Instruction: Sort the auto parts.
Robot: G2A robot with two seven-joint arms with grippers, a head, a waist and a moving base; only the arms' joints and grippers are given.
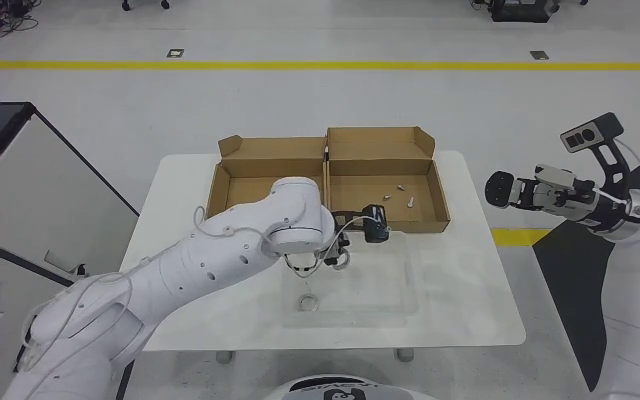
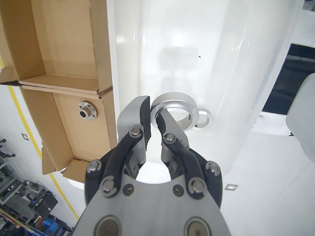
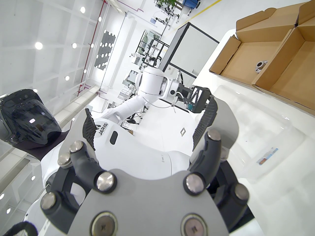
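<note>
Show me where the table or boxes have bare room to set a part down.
Bare: the table strip between the clear bin and the right edge; most of the right box floor, beside its small fasteners. Crowded: the bin's left end, under the left claw pinching a metal ring.

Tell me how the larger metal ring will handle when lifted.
Probably rigid: the larger metal ring looks thick-walled. Likely slippery: smooth, shiny, and the left gripper pinches only one wall. On edge, it could roll.

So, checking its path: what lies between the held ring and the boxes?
A finger of the left gripper pinching the ring, then clear tray; left wrist view.
</note>
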